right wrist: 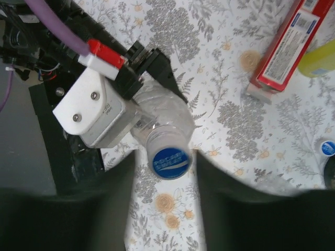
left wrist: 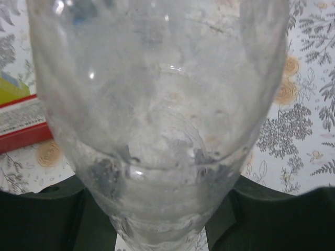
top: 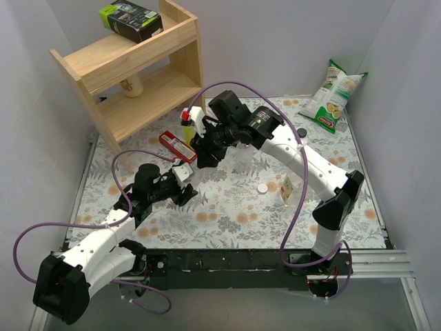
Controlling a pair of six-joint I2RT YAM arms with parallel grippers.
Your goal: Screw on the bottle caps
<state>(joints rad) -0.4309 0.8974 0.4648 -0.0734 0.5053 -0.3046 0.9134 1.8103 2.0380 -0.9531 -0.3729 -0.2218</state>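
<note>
A clear bottle [left wrist: 157, 104] fills the left wrist view, and my left gripper [left wrist: 162, 230] is shut on its lower body. In the right wrist view the same bottle [right wrist: 159, 112] points its neck at the camera with a blue cap [right wrist: 168, 161] sitting on it. My right gripper [right wrist: 166, 164] straddles that cap, its fingers [right wrist: 123, 183] a narrow gap off each side. From above, the right gripper [top: 205, 160] hangs just over the left gripper [top: 187, 192]. A white cap [top: 262, 187] lies beside a bottle with an orange-yellow label [top: 288, 187]. Another blue cap [right wrist: 327, 147] lies on the cloth.
A red box [top: 176, 146] and a yellow squeeze bottle [top: 187, 129] lie just behind the grippers. A wooden shelf [top: 138, 69] with a green box [top: 131, 19] stands at the back left. A chip bag [top: 333, 96] leans at the back right.
</note>
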